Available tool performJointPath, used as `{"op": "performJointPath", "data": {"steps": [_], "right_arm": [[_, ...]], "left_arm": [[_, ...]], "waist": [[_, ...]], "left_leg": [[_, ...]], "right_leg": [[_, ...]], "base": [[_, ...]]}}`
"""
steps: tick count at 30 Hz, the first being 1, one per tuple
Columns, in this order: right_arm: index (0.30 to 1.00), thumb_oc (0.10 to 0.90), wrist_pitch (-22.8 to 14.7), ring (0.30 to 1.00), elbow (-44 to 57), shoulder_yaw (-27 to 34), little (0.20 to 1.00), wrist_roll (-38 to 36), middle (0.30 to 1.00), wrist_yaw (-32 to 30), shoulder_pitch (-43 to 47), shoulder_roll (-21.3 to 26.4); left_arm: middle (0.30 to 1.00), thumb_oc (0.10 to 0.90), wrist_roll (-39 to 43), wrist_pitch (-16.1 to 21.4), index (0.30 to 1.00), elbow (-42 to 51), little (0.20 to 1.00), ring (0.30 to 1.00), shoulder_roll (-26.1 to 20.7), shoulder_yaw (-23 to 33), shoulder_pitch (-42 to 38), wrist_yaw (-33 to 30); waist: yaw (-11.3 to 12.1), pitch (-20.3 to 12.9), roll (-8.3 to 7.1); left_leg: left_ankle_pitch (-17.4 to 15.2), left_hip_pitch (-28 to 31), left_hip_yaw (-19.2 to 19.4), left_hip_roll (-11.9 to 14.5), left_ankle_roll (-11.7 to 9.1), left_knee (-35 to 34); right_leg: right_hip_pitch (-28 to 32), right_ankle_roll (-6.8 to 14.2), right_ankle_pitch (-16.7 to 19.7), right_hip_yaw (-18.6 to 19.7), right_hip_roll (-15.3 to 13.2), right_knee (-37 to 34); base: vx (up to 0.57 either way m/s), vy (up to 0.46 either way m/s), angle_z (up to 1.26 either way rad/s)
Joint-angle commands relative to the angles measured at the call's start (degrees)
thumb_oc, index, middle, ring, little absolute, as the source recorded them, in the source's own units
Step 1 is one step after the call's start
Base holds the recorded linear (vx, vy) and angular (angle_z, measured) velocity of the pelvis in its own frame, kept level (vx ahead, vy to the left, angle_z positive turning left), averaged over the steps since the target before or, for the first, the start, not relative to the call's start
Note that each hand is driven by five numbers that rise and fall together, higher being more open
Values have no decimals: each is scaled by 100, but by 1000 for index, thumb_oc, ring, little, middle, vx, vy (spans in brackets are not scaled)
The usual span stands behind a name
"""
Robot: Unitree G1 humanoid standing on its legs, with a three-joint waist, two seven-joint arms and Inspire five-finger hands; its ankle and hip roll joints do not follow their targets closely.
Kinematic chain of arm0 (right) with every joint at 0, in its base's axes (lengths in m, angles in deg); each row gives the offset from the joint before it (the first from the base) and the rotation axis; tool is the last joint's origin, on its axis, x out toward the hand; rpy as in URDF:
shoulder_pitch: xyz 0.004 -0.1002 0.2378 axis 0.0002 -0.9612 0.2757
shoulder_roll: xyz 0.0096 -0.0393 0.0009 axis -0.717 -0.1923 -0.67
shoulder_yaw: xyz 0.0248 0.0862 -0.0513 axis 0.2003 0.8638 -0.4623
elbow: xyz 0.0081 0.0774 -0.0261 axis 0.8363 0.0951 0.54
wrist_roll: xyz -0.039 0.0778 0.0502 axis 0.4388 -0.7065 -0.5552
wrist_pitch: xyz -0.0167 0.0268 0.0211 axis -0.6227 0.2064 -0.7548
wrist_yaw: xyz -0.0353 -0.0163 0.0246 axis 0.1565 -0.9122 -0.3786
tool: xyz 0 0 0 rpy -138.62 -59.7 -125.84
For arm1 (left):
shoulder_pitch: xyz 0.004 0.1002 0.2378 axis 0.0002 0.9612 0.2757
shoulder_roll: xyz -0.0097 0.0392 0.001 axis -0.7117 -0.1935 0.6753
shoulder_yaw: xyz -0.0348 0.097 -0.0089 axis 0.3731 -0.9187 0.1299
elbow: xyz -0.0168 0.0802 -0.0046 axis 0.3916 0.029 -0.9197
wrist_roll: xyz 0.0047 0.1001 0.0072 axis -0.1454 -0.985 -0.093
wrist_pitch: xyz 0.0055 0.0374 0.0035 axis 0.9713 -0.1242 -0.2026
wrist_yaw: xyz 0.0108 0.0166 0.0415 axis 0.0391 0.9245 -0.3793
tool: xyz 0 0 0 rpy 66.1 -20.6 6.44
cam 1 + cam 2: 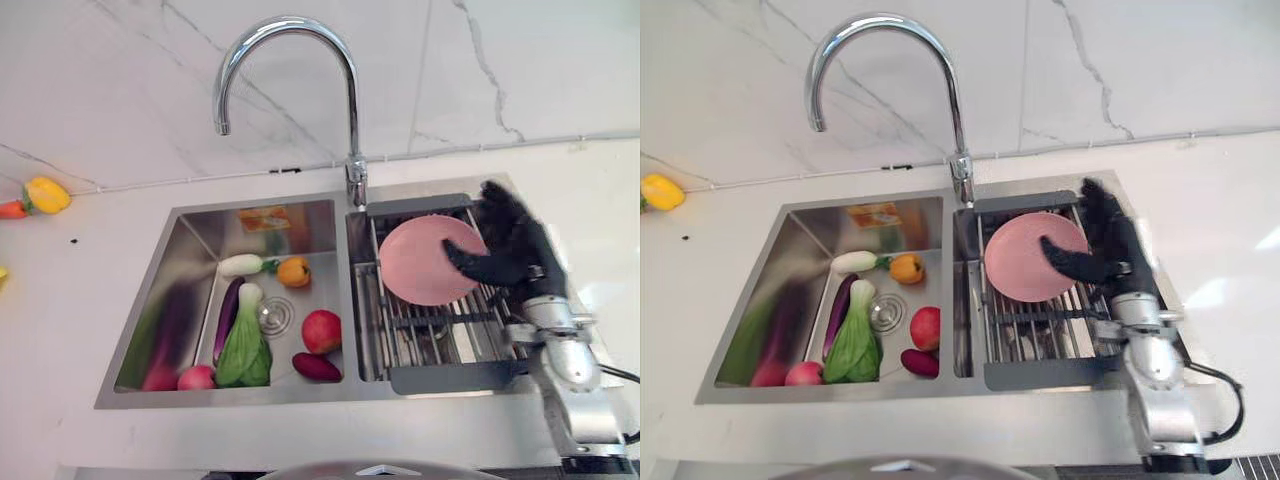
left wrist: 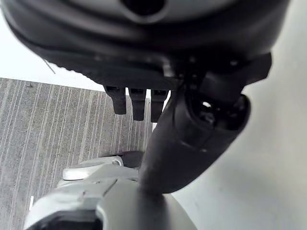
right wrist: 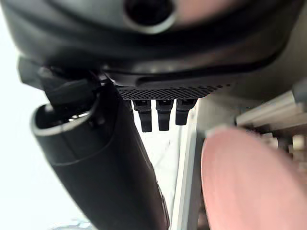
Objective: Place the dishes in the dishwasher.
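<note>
Pink plate [image 1: 428,260] lies tilted on the wire dish rack [image 1: 440,330] that fills the right-hand basin of the sink [image 1: 150,290], toward twelve o'clock of the rack. The right hand [image 1: 512,245] is at the plate's three o'clock edge, thumb laid over the plate's face and fingers [image 1: 500,205] spread open past the rim, so it is not yet gripping the plate. In its own wrist view the plate's pink rim sits just beside the thumb. The left hand [image 2: 192,129] hangs low, away from the sink, over a striped floor, its fingers relaxed and holding nothing.

If the grip catches only the edge, then in my judgement the plate could pivot or slip out as it is lifted, and its far rim might snag on the rack wires or knock the faucet [image 1: 350,120] standing near eleven o'clock of the rack.

The left basin holds produce: a white radish [image 1: 240,264], a small orange pepper [image 1: 294,271], a purple eggplant [image 1: 227,315], a green bok choy [image 1: 246,350], a red apple [image 1: 321,331], a dark red sweet potato [image 1: 316,367] and a pink fruit [image 1: 196,378]. A yellow pepper [image 1: 46,194] rests on the surface at ten o'clock of the sink.
</note>
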Motion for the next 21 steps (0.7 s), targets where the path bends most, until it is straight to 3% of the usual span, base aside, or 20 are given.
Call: {"op": "performJointPath", "data": {"steps": [1, 10, 13, 21], "right_arm": [[900, 800, -688, 900, 1119, 368, 900, 357, 900, 4, 477, -23], [900, 800, -632, 900, 1786, 845, 900, 761, 900, 1188, -6, 1474], [900, 800, -633, 900, 1789, 628, 900, 939, 900, 1596, -340, 1754], [900, 800, -698, 900, 1720, 475, 900, 1597, 900, 1691, -524, 2281]], "left_arm": [[900, 800, -223, 45, 900, -346, 900, 900, -30, -39, -393, 217], [900, 800, -646, 136, 900, -280, 900, 900, -61, -124, -381, 521], [900, 800, -637, 187, 900, -226, 900, 900, -76, -138, -410, 590], [900, 800, -481, 192, 900, -150, 900, 900, -68, -95, -434, 627]], "waist": [[-50, 193, -578], [-339, 197, -605], [-450, 178, -624], [-488, 161, -640]], "left_leg": [[-351, 39, -88, -159, 44, 117], [-414, 220, 216, -42, -10, 56], [-442, 289, 322, -8, -23, 37], [-461, 375, 355, 18, -32, 23]], "right_leg": [[390, 494, -385, 348, -590, 68], [248, 525, -323, 672, -472, 68], [213, 525, -318, 785, -428, 68], [259, 518, -331, 817, -391, 68]], "base": [[23, -39, 1], [15, 0, -15], [32, 15, -29], [12, 5, -10]]}}
